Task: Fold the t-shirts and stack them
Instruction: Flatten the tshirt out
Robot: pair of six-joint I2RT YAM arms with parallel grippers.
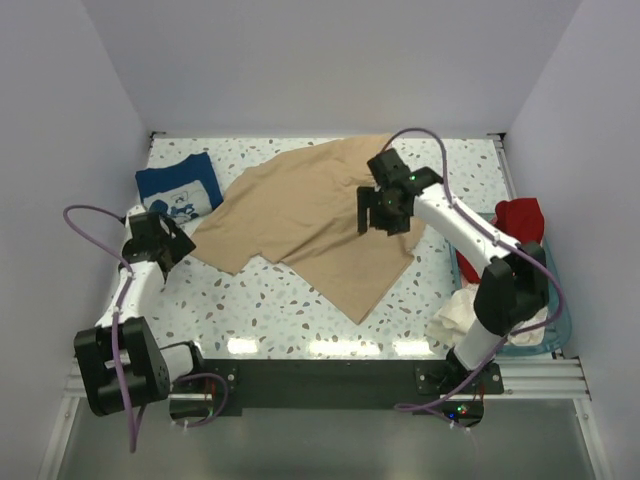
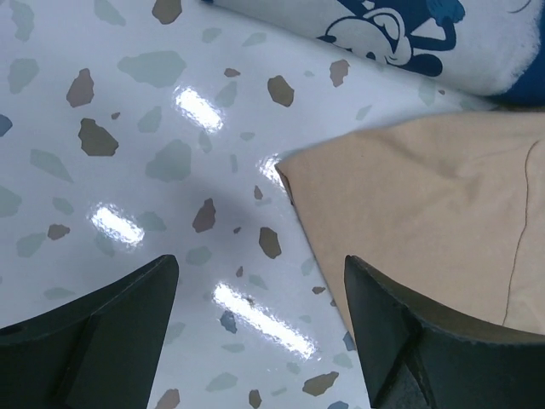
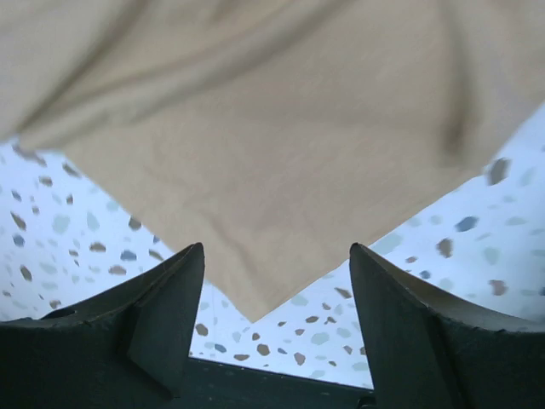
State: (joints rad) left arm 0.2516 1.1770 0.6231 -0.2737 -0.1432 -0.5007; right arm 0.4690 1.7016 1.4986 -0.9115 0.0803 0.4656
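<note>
A tan-beige t-shirt [image 1: 310, 215] lies spread and rumpled across the middle of the table. A folded navy t-shirt with a white print [image 1: 178, 190] lies at the back left. My left gripper [image 1: 165, 235] is open and empty, low over the table by the tan shirt's left corner [image 2: 294, 166]; the navy shirt's print [image 2: 383, 34] shows beyond. My right gripper [image 1: 385, 215] is open and empty, held above the tan shirt's right part [image 3: 272, 145]. A red shirt [image 1: 520, 218] and a cream-white shirt [image 1: 458, 315] sit in the basket at the right.
A teal plastic basket [image 1: 555, 330] stands at the right edge of the speckled table [image 1: 290, 310]. White walls close in the back and both sides. A dark rail runs along the near edge [image 1: 320, 380].
</note>
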